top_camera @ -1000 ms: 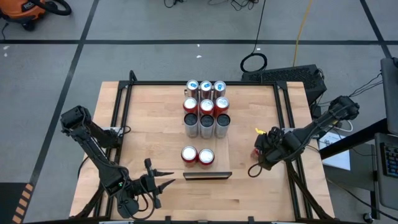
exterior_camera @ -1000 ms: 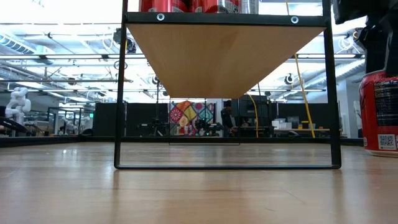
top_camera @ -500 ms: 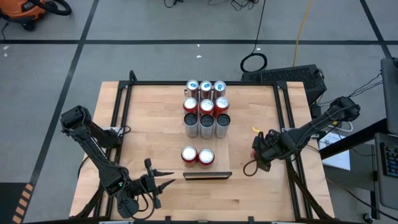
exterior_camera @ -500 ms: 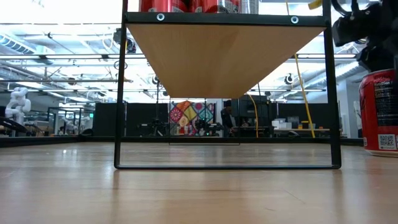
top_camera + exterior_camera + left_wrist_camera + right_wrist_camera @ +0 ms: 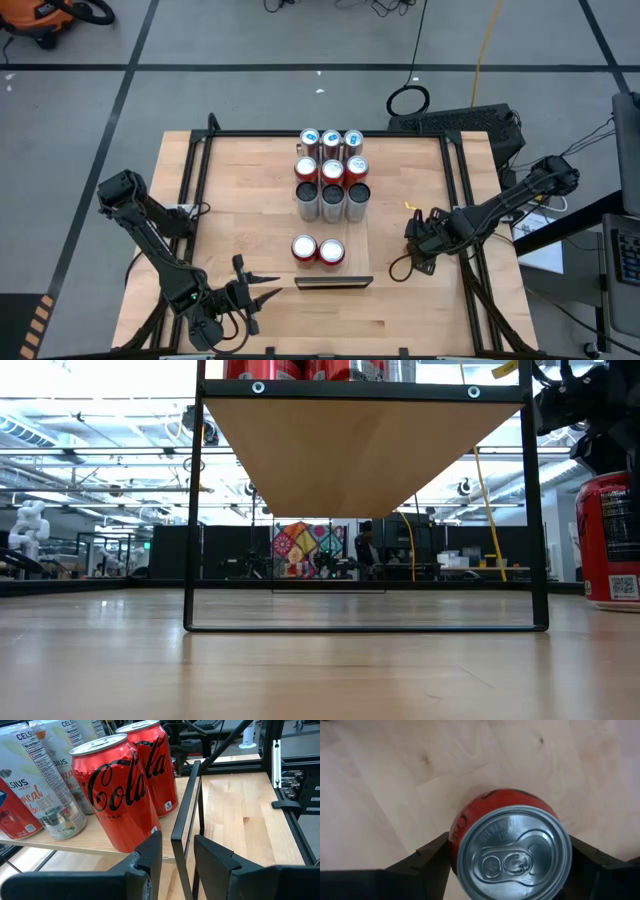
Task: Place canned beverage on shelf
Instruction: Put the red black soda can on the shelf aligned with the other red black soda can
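Red can (image 5: 512,840): upright on the tabletop (image 5: 240,220), right of the shelf (image 5: 333,250); hidden under the right gripper (image 5: 420,250) in the high view.
Right gripper: fingers (image 5: 427,852) flank the can, gripping it.
Left gripper (image 5: 177,857): narrowly parted, empty, at the shelf's frame.

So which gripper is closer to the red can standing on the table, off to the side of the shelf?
Right. The right gripper straddles the red can, a finger on each side. The left gripper waits by the shelf's near end.
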Available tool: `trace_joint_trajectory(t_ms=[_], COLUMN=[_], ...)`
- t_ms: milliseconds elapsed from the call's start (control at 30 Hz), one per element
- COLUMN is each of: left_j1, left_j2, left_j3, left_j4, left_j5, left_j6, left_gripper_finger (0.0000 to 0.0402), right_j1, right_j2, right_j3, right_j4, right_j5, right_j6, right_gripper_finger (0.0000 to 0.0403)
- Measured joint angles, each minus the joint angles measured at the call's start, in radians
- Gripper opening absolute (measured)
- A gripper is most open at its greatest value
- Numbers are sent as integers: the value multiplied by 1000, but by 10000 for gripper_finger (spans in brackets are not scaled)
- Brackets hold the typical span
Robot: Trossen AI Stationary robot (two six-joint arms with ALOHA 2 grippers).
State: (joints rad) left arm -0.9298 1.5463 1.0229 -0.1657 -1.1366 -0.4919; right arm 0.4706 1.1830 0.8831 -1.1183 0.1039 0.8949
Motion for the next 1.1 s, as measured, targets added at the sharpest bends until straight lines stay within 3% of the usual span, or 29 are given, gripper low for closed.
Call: trace_joint_trajectory(t_ms=[467, 833, 1100], left_j1=[1, 61, 92], left_j2=[0, 0, 1], left_j3=[0, 0, 0], left_j4=[39, 248, 278], left_j5=[4, 57, 90], left_j6=[3, 114, 117], left_gripper_finger=[114, 114, 183], right_j1=[86, 172, 175], right_j2=[2, 10, 80], right_j3=[197, 445, 605], right_j4=[7, -13, -106], right_j5=[-84, -79, -47], right_j6=[-48, -111, -218], right_gripper_finger=[260, 260, 260])
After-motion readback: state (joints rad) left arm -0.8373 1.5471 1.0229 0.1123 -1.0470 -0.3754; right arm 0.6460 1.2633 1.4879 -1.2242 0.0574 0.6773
